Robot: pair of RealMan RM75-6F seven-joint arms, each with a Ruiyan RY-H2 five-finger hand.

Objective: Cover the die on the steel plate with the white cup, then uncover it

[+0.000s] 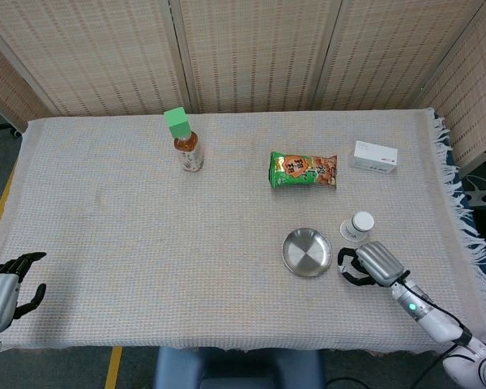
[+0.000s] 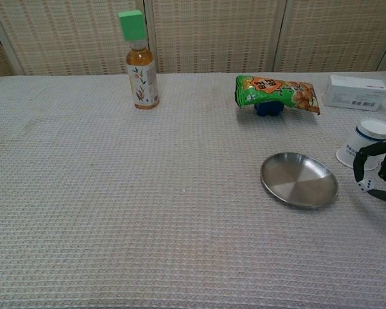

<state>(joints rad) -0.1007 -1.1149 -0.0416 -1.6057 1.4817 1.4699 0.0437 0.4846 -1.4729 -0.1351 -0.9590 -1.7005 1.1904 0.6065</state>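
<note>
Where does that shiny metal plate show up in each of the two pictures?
Head view: the steel plate lies right of centre, toward the near edge of the table, just left of the right hand.
Chest view: the plate sits at mid-height on the right side, left of the hand.
Shared landmark: the white cup, upside down just beyond and right of the plate.
</note>
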